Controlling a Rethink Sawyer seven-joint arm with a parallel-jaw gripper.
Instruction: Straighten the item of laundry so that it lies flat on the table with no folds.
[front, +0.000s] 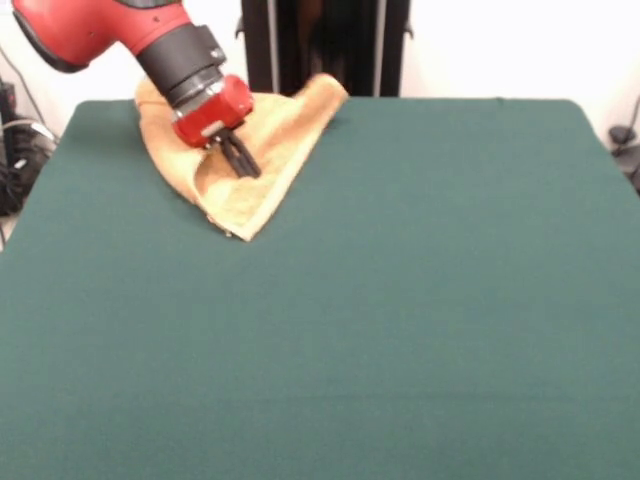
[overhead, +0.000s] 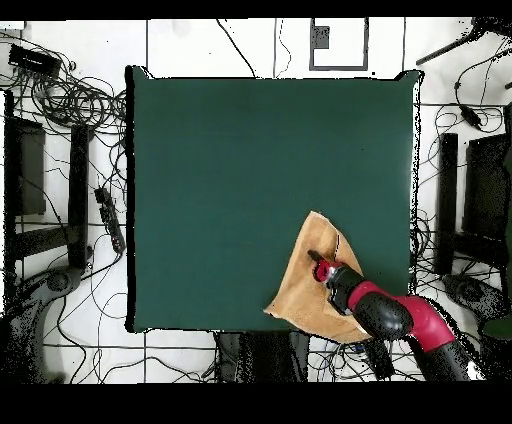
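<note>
Overhead, the gripper (overhead: 316, 262) sits on the hand towel (overhead: 300, 290) itself; its folded bulk (long axis 1-to-7 o'clock) trails toward 7 o'clock over the table (overhead: 220, 180); whether the fingers are parted, I cannot tell.

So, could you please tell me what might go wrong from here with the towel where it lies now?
The towel lies bunched at the table's edge by the robot, and in the overhead view part of it seems to overhang that edge, so a pull that way could drag it off. The claw sits over its folded middle, so a grasp there might catch several layers and keep the folds.
</note>
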